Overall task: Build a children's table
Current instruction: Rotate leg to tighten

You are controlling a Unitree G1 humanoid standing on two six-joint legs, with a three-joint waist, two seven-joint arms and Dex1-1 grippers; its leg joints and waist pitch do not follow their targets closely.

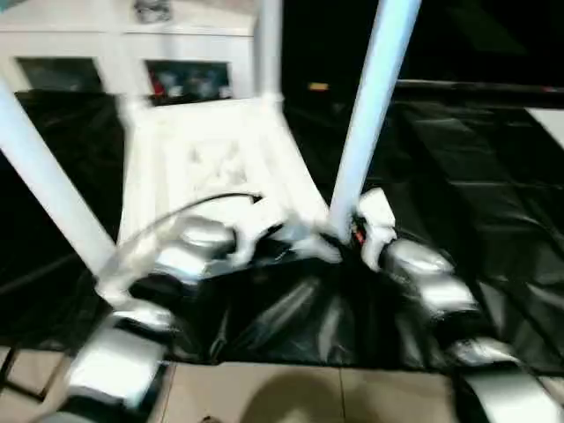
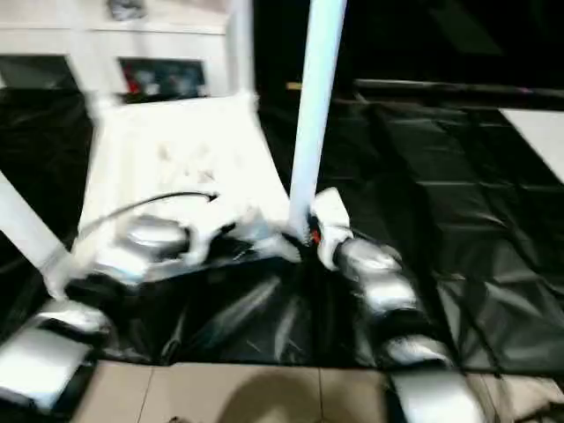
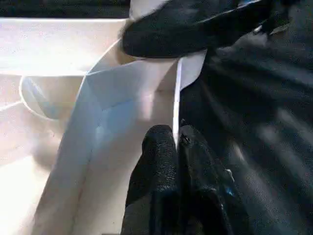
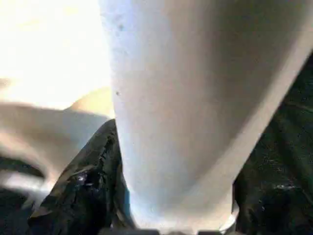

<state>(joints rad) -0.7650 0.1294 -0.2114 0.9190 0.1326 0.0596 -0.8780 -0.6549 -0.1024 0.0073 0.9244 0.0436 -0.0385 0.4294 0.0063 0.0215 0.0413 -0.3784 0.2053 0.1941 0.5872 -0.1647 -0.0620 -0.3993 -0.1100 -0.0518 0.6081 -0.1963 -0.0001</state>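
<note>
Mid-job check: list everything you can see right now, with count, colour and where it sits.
Tabletop: one, white, upside down on the sheet.
Legs: four, white, standing in its corners: near right, near left, far right, far left.
Sheet: one, black, spread over the floor.
Cabinet: one, white with glass doors, behind.
Floor tiles: beige, nearest edge.
Left end effector: black, pinching the tabletop's rim.
Right end effector: black, around the near right leg's base.

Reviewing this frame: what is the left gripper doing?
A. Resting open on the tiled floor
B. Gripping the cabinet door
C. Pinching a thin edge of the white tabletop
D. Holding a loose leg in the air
C: in the left wrist view the left gripper has both black fingers pressed against a thin rib of the tabletop.
</note>
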